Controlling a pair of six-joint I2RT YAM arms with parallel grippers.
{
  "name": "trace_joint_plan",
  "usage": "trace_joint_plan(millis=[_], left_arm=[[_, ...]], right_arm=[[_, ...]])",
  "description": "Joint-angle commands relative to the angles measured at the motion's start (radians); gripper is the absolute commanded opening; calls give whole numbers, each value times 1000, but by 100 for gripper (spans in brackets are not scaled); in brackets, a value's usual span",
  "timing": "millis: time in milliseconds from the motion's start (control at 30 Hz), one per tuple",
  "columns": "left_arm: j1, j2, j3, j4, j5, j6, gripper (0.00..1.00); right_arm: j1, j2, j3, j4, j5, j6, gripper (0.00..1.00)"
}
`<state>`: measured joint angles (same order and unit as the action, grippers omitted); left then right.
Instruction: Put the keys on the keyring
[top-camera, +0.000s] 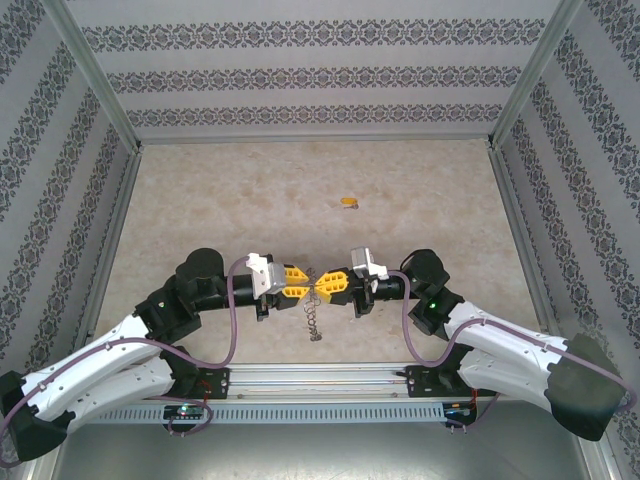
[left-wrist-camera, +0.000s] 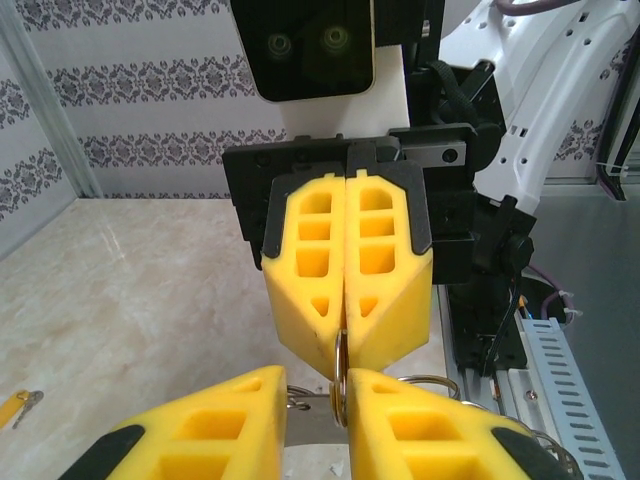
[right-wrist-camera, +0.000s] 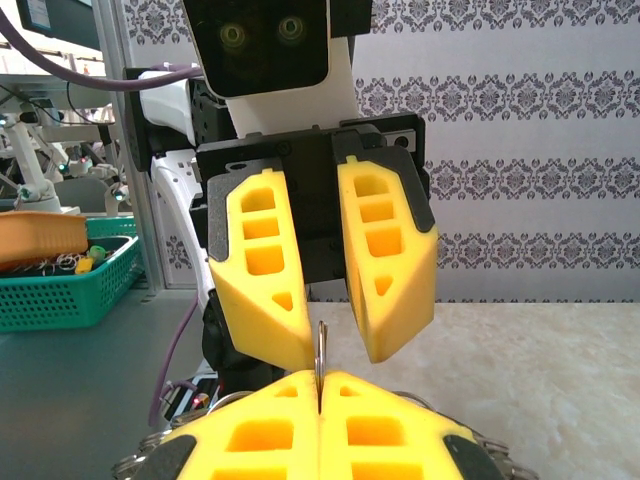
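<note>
Right claw (right-wrist-camera: 318, 388) of mine pinches the keyring (right-wrist-camera: 321, 345) tight; my left claw (left-wrist-camera: 316, 388) is a little open around its rim. Farther out the key (top-camera: 348, 203) lies alone on the table (top-camera: 200, 200). Next, I think, the left claw must take over the keyring

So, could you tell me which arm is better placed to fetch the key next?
Right, probably. The right gripper is shut on the keyring and can hand it over; the left gripper has open jaws around it, so the right will then be free to fetch the key lying on the table.
</note>
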<state>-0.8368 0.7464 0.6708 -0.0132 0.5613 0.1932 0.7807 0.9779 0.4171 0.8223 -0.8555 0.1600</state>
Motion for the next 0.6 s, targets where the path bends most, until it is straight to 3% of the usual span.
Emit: trace_joint_plan(millis=[0,367,567], left_arm=[[1,-4,34,41,25,-10,23],[1,15,19,90,40,-24,23],[1,22,14,103,47,-38,10]], right_arm=[[-5,-2,-2,94,-31,15,0],[-6,5,-5,121,-28,20,0],[-6,13,-9,132,-27,22,0]])
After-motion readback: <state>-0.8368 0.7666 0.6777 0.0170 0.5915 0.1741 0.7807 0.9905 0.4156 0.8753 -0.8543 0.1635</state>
